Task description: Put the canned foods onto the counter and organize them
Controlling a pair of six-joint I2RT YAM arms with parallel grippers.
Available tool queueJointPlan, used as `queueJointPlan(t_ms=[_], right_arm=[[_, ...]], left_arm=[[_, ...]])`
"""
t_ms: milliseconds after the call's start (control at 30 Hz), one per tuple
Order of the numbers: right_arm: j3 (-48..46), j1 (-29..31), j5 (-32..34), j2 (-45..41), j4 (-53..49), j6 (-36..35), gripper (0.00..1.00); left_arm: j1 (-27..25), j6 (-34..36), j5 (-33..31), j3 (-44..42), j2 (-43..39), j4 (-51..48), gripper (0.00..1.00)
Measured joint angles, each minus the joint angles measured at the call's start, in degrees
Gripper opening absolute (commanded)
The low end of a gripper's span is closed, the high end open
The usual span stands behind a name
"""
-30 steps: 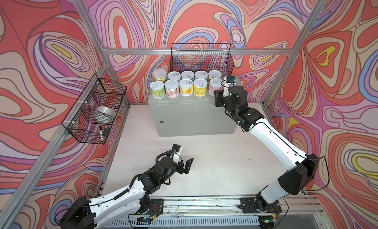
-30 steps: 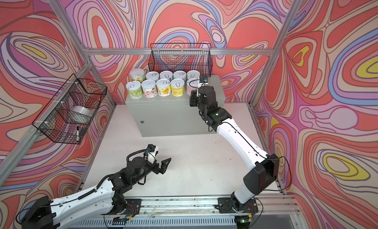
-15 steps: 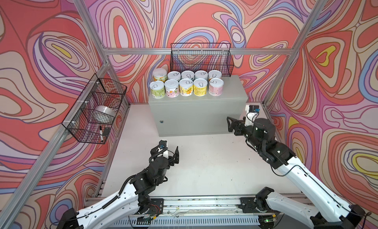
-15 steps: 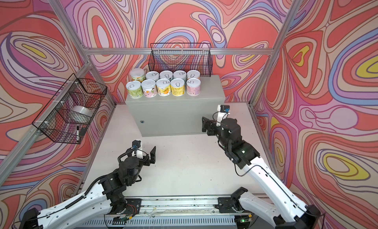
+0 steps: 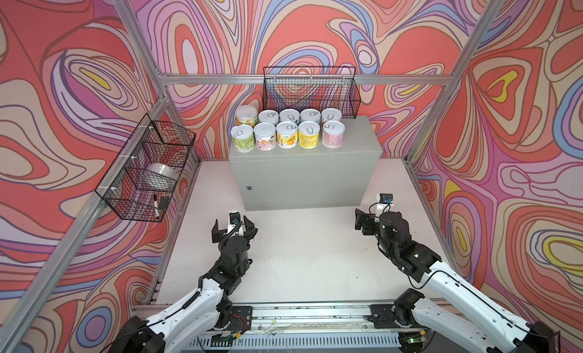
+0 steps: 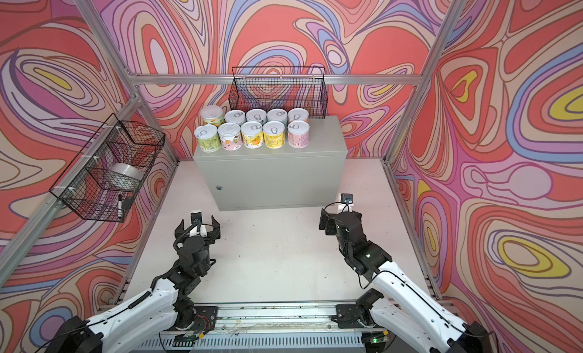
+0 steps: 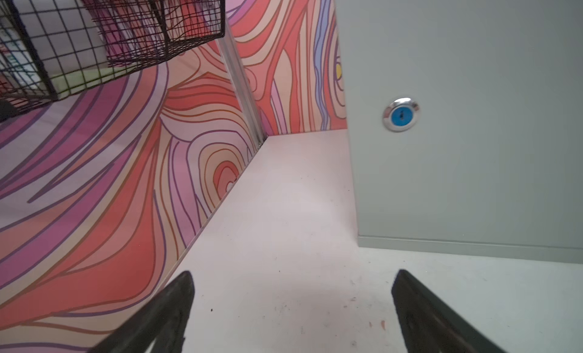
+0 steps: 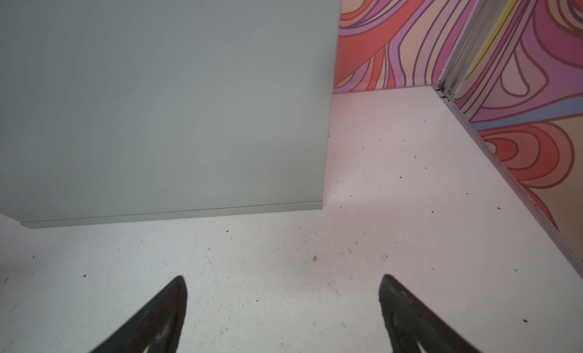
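The canned foods [image 5: 285, 130] stand upright in two rows of five on the grey cabinet's surface [image 5: 356, 137], well ahead of and above both claws. The front row hides most rear labels. The left claw [image 5: 234, 230] and right claw [image 5: 362, 222] are released, grasping nothing. Behind the cans hangs a back wire basket [image 5: 309, 92]. Out past the left claw, a side basket [image 5: 145, 171] holds a marker [image 5: 155, 206] and a white round thing [image 5: 162, 174], hard to identify; the left wrist view crops it.
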Motion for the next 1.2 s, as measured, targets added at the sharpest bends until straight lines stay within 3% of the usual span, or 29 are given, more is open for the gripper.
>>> queueJointPlan(t_ms=[167,300,400,600,767,833,1033,1200], right_arm=[[-1.66,0.33,1.81,-0.02,5.11,-2.29,0.98],[-6.47,0.33,6.1,1.22,13.51,-5.44,0.98],[-10.1,0.31,11.39,4.98,20.85,-9.81,0.98],[-13.46,-3.06,16.48,15.98,41.18,-19.47,0.98],[-17.94,-15.72,12.59,43.58,72.7,-21.46,0.98],[-17.99,-18.14,10.1,50.58,75.1,-21.64,0.98],[-16.33,-26.25,-3.3,50.71,80.26,-18.45,0.98],[-10.4,-26.53,-6.25,50.69,76.22,-16.81,0.98]], left_arm=[[8.24,0.76,4.26,-2.84,14.47,14.19,1.0],[18.32,-1.4,15.19,-2.62,32.76,26.93,1.0],[23.45,-3.21,23.26,0.09,39.34,29.46,1.0],[25.4,-5.75,30.8,1.27,39.41,32.09,1.0],[26.1,-7.21,32.44,4.66,38.88,28.96,1.0],[26.21,-7.48,32.76,5.35,38.73,28.5,1.0],[26.56,-7.85,34.82,8.5,38.71,22.14,1.0],[27.65,-8.28,36.35,11.5,38.69,18.58,1.0]])
